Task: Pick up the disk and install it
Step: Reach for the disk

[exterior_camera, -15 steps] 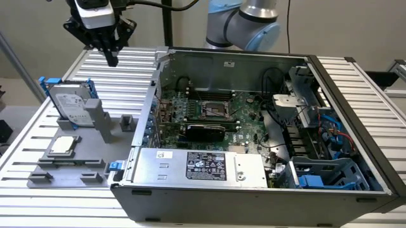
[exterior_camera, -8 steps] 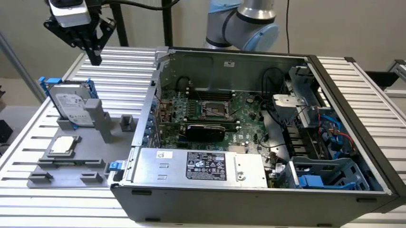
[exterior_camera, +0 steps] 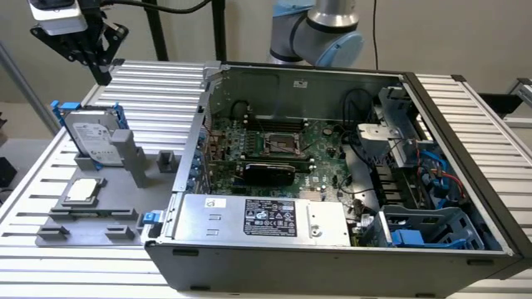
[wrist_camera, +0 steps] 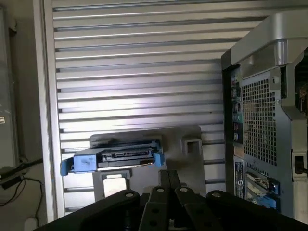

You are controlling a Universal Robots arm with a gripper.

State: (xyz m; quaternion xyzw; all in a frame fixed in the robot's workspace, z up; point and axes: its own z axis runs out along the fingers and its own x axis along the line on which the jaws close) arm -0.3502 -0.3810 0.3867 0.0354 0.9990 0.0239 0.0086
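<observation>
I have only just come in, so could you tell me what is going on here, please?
A robot arm's pincer hangs above the disk, apart from it. The disk stands on edge in its blue carrier, in a grey fixture beside the open computer case. It has not yet been picked up or installed.

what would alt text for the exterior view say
The robot's gripper hangs above the disk, not touching it. The disk stands in its blue frame on a grey stand, at the exterior view's left of an open computer case.
</observation>
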